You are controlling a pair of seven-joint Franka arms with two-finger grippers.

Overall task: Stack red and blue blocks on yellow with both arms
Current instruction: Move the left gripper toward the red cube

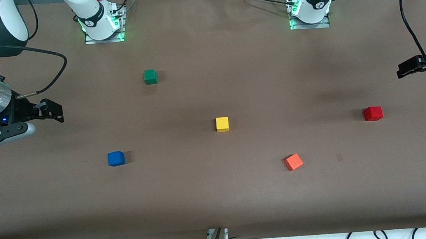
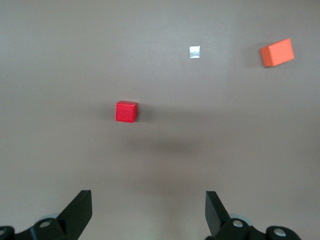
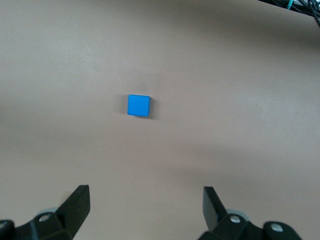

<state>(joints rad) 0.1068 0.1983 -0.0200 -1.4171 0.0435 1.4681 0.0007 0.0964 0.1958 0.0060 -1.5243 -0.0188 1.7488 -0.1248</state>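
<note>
The yellow cube (image 1: pixel 222 124) sits near the table's middle. The blue cube (image 1: pixel 116 158) lies toward the right arm's end, a little nearer the front camera; it also shows in the right wrist view (image 3: pixel 138 105). The red cube (image 1: pixel 372 113) lies toward the left arm's end and shows in the left wrist view (image 2: pixel 126 111). My right gripper (image 1: pixel 54 111) hangs open and empty over bare table at the right arm's end, apart from the blue cube; its own view shows it too (image 3: pixel 145 207). My left gripper (image 1: pixel 403 70) hangs open and empty over the left arm's end, apart from the red cube, as its own view shows (image 2: pixel 148 210).
An orange cube (image 1: pixel 293 162) lies nearer the front camera between yellow and red, also in the left wrist view (image 2: pixel 277 52). A green cube (image 1: pixel 150 76) sits nearer the arm bases. A small pale patch (image 2: pixel 194 51) marks the brown table cover. Cables hang along the front edge.
</note>
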